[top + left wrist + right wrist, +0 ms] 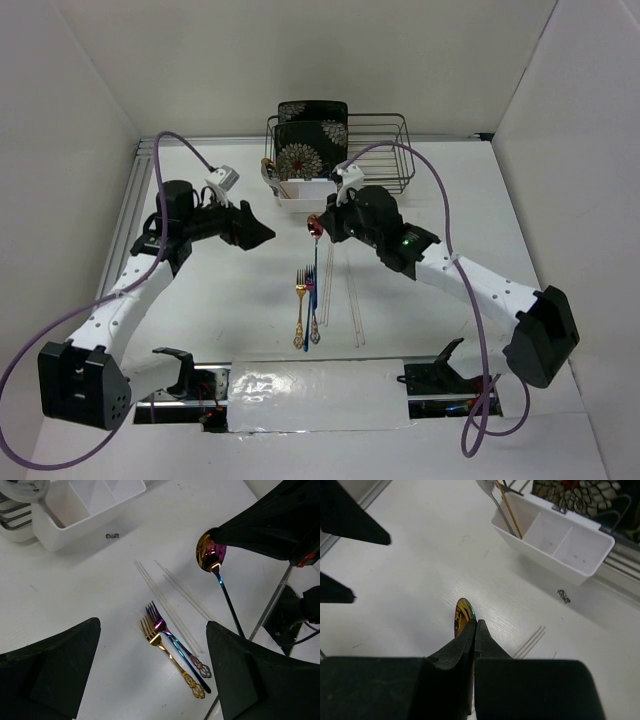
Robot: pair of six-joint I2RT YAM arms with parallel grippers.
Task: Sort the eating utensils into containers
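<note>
Near the middle of the desk [220,300] lie three forks, a gold fork [170,662] and two iridescent forks [175,640], beside seemingly four chopsticks [170,605]. One white caddy [580,572] sits by the far edge. The right hand [474,625] is clenched on the one iridescent spoon [210,555], with the bowl past its fingertips. The left hand [262,236] hangs released, left of the forks.

Beyond the right gripper [322,229], at the far edge of the white table [230,300]: dark wire dish rack [390,165]. Inside its left end, directly beyond that gripper: two black floral plates [311,140], upright. Between gripper and rack, on the tabletop: small dark mark [564,596].
</note>
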